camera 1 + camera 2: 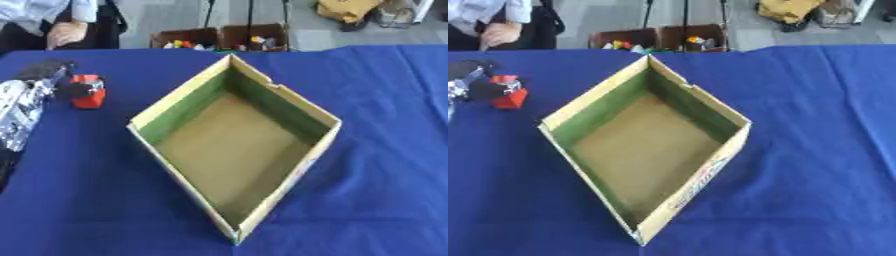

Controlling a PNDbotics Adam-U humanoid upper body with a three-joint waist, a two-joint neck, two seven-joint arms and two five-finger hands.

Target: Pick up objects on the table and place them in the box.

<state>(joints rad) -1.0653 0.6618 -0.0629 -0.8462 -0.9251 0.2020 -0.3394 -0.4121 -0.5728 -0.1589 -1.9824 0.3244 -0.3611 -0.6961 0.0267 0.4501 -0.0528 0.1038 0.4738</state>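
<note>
An open cardboard box (pixel 312 111) with green inner walls and a bare brown floor sits in the middle of the blue table. Left of it a small red object (pixel 89 92) is at my left hand (pixel 54 75), whose black fingers curl round it from the left and above. The silver left arm comes in along the left edge. Whether the red object rests on the cloth or hangs just above it I cannot tell. My right hand shows in neither view.
Blue cloth (pixel 385 150) covers the table. Beyond its far edge stand two brown boxes (pixel 223 37) with several small coloured things inside. A person sits at the far left corner, off the table.
</note>
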